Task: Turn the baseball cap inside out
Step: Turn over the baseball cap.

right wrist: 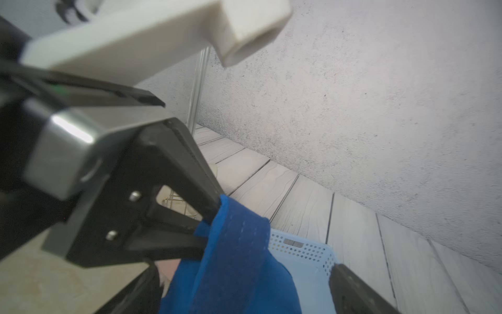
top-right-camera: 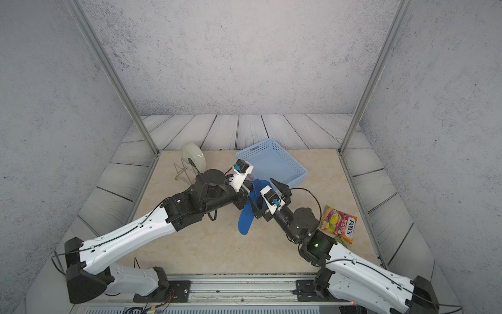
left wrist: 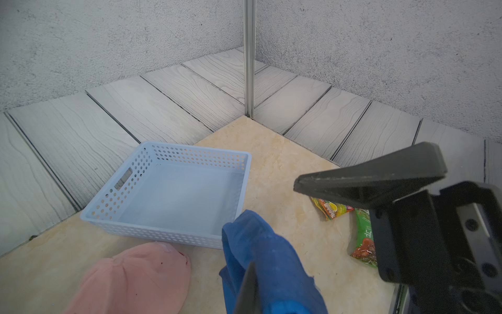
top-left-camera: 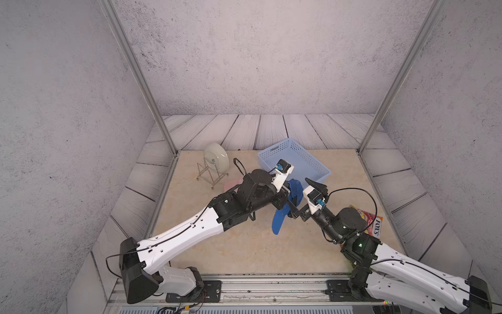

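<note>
The left end effector [right wrist: 212, 221] pinches the blue cap [top-left-camera: 279, 220] by its rim, lifted above the bench [top-left-camera: 244, 244], brim hanging down; the right end effector [top-left-camera: 298, 197], wide open, flanks the crown.

I see a beige stone-look tabletop [top-left-camera: 244, 252], flat, edged by grey plank panels. At the far middle is a blue perforated basket [top-left-camera: 309, 156], set at an angle. To its left is a wire rack [top-left-camera: 210, 174] holding a plate [top-left-camera: 216, 157] upright. A pink cap [left wrist: 135, 277] lies near the basket's front wall, not touching it. A FOX'S candy bag [top-right-camera: 339, 224] lies flat on the right side, with a green packet [left wrist: 365, 239] just beside it.
</note>
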{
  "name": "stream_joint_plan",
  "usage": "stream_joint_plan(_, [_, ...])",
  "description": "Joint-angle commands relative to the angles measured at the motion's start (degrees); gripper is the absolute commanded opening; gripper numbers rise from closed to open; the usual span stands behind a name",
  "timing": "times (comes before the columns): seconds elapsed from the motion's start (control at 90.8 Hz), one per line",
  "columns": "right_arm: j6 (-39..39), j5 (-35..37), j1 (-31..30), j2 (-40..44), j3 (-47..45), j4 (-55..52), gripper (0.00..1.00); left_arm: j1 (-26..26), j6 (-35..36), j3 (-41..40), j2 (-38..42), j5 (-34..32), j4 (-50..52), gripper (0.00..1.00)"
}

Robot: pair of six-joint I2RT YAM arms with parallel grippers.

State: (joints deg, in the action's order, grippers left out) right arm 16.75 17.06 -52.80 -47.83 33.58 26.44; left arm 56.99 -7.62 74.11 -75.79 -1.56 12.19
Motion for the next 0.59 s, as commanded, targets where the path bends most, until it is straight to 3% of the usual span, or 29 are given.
stream_joint_plan(0.0, [3.7,6.3,-0.4,-0.5,-0.3,5.4,0.95,-0.3,-0.8,1.5,2.2,-2.4,1.0,0.00])
stream_joint_plan(0.154, [4.6,7.3,-0.5,-1.2,-0.5,3.7,0.82,-0.3,-0.8,1.7,2.6,-2.9,1.9,0.00])
stream_joint_plan(0.528, [9.4,5.4,-0.8,-6.1,0.0,6.1,0.81,-1.1,-2.6,2.3,3.5,2.7,3.0,0.00])
stream_joint_plan(0.583, [10.5,4.5,-0.9,-6.7,0.1,6.8,0.73,-1.3,-2.9,2.0,3.7,3.0,3.2,0.00])
